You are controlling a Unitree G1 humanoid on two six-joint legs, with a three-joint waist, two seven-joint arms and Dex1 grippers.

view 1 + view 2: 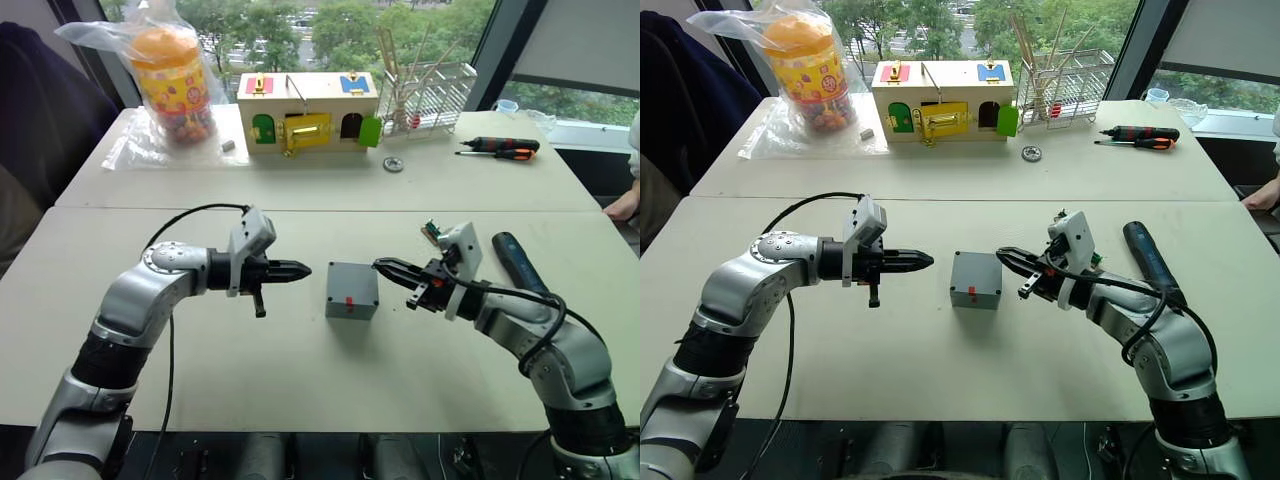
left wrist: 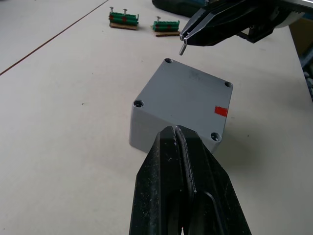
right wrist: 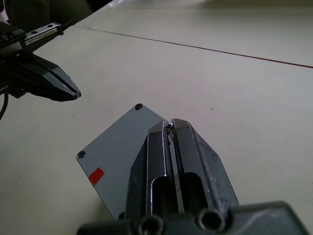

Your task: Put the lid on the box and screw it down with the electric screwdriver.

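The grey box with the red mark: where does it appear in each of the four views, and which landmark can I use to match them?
Left eye view: grey box, centre of the table, between both grippers.
Right eye view: same box, centre, near the front table edge.
Left wrist view: box just beyond the left gripper.
Right wrist view: box partly behind the right gripper.
Shared landmark: the red mark on the box.

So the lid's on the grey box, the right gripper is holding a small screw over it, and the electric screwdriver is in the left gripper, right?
Not quite. The left gripper is shut and holds nothing; the left eye view shows the electric screwdriver lying on the table beyond the right arm. The rest stands: lid on box, right gripper holding the screw.
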